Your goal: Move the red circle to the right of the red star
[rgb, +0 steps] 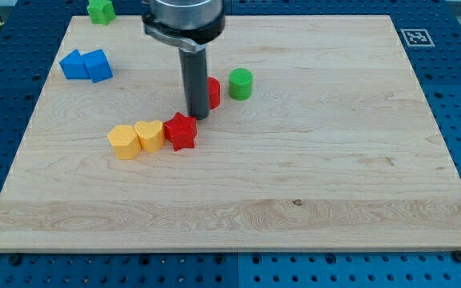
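Observation:
The red star (181, 131) lies left of the board's middle, touching a yellow heart (149, 134). The red circle (213, 92) sits just above and right of the star, mostly hidden behind my rod. My tip (197, 117) rests on the board right against the circle's left side and just above the star's upper right point.
A yellow hexagon (123, 142) touches the heart's left side. A green circle (241, 83) stands just right of the red circle. Two blue blocks (86, 65) lie at the upper left, a green block (100, 10) at the board's top edge (294, 16).

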Tool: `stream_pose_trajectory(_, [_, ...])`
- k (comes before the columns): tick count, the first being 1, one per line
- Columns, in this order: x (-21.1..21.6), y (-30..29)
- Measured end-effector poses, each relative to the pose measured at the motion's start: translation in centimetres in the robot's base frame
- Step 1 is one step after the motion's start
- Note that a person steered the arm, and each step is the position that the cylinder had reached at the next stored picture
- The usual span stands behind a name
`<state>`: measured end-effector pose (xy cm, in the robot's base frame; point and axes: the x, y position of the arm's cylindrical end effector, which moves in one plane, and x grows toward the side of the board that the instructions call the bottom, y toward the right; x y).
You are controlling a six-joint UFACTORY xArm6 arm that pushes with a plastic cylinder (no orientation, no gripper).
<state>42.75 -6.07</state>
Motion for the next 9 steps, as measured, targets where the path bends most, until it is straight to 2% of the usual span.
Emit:
stream_pose_trajectory(2, [0.5, -1.5])
stream_pose_trajectory(4, [-5.8, -1.5])
stream_pose_trajectory(6, [-14.2, -1.5])
stream_pose_trajectory(7, [-15.5, -0.3])
stream_pose_trajectory(8, [-15.0, 0.6])
stream_pose_trajectory(9, [-11.4, 0.6])
